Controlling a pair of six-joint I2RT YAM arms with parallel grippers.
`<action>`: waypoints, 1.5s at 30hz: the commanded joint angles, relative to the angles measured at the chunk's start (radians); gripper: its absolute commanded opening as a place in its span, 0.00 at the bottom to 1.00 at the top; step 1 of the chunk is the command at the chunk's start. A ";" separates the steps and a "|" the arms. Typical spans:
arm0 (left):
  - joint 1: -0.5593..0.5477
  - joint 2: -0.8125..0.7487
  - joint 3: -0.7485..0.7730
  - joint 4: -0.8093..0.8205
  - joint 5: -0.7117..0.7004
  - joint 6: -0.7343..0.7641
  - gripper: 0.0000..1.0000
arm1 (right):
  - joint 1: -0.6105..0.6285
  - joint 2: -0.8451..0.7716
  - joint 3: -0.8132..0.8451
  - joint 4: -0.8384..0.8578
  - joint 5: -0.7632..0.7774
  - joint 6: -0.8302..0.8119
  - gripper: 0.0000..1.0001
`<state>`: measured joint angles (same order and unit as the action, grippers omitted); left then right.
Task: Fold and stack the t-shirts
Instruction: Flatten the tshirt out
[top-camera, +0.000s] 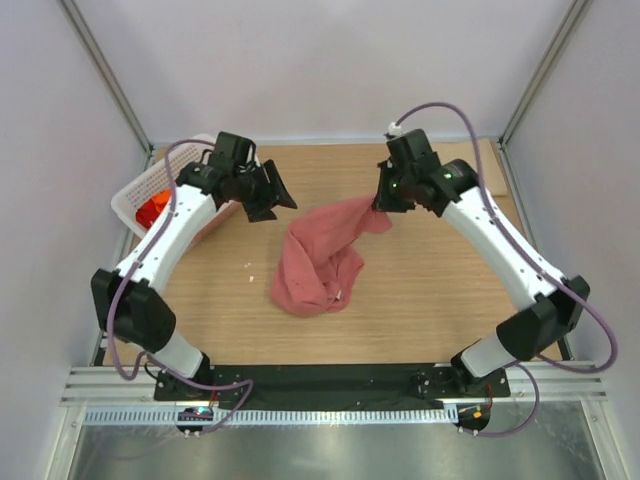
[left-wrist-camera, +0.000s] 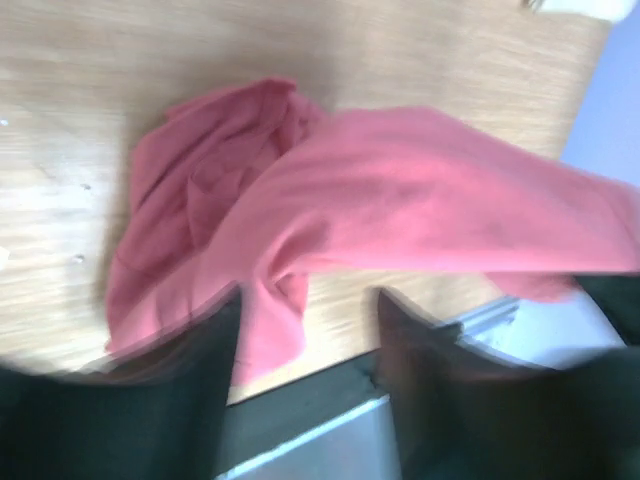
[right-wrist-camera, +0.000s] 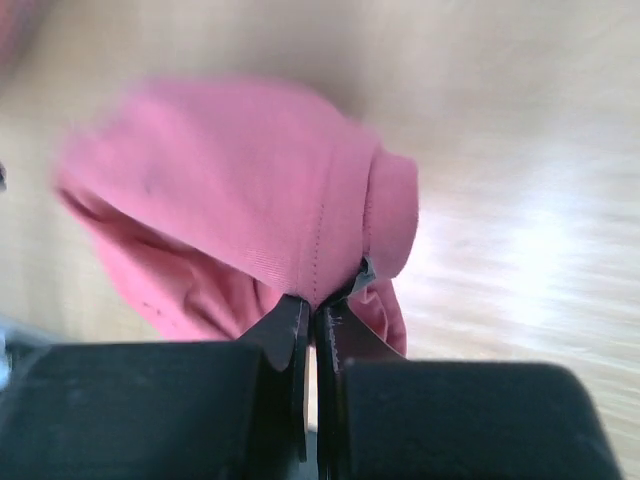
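A salmon-pink t-shirt (top-camera: 318, 268) lies crumpled mid-table, one end drawn up and to the right. My right gripper (top-camera: 384, 205) is shut on that raised end; in the right wrist view its jaws (right-wrist-camera: 318, 308) pinch a stitched hem of the shirt (right-wrist-camera: 250, 190). My left gripper (top-camera: 276, 200) hovers just left of the shirt's top. In its own view it (left-wrist-camera: 310, 300) stands open, nothing between the fingers, and the pink shirt (left-wrist-camera: 400, 200) stretches across beyond them. Orange and red t-shirts (top-camera: 153, 210) sit in the basket.
A white lattice basket (top-camera: 133, 188) stands at the table's back left, partly behind the left arm. Bare wood (top-camera: 450, 300) runs to the right of and in front of the shirt. Frame posts rise at the back corners.
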<state>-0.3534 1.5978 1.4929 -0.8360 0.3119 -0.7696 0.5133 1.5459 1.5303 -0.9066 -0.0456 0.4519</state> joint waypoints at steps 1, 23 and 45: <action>0.001 -0.085 0.136 -0.126 -0.095 0.035 0.64 | -0.009 -0.115 0.216 -0.227 0.406 -0.004 0.02; 0.050 -0.429 -0.013 -0.115 -0.034 0.012 0.64 | 0.040 0.136 0.702 0.073 -0.212 -0.073 0.02; 0.139 -0.472 -0.226 0.058 0.015 0.007 0.81 | -0.338 -0.027 -0.011 0.044 -0.109 0.068 0.81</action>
<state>-0.1593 1.0363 1.2819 -0.9230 0.2909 -0.7494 0.2451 1.5738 1.6485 -0.8330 -0.2920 0.5217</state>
